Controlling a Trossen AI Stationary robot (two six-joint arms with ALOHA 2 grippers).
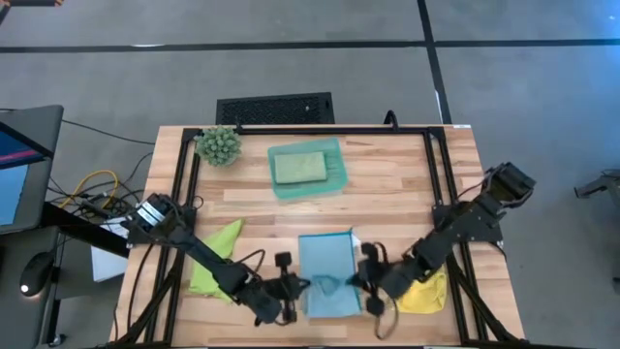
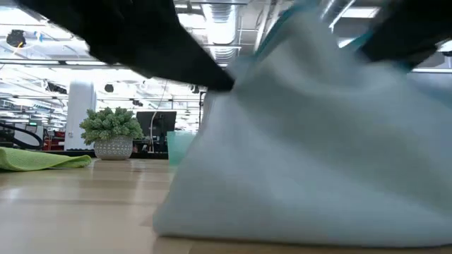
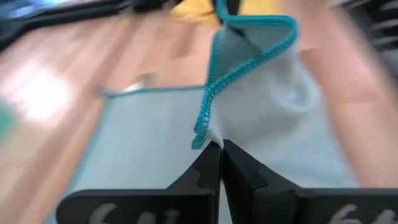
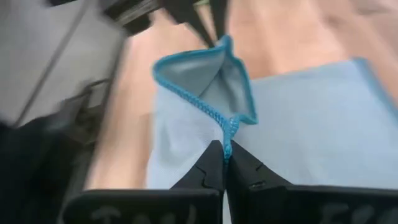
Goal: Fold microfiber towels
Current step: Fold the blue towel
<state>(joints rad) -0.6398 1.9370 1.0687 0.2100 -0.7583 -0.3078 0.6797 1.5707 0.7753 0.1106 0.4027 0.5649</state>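
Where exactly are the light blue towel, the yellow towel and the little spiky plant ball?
light blue towel (image 1: 325, 260): high view, flat middle of the cloth.
yellow towel (image 1: 428, 294): high view, the part showing beside the right arm.
spiky plant ball (image 1: 219, 144): high view, centre of the ball, far left corner of the table.

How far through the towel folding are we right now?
Done: a sage towel lies folded in the teal tray. In hand: the left gripper and right gripper each pinch an edge of the blue towel, lifted mid-fold. Left: the lime towel and yellow towel lie unfolded on the table.
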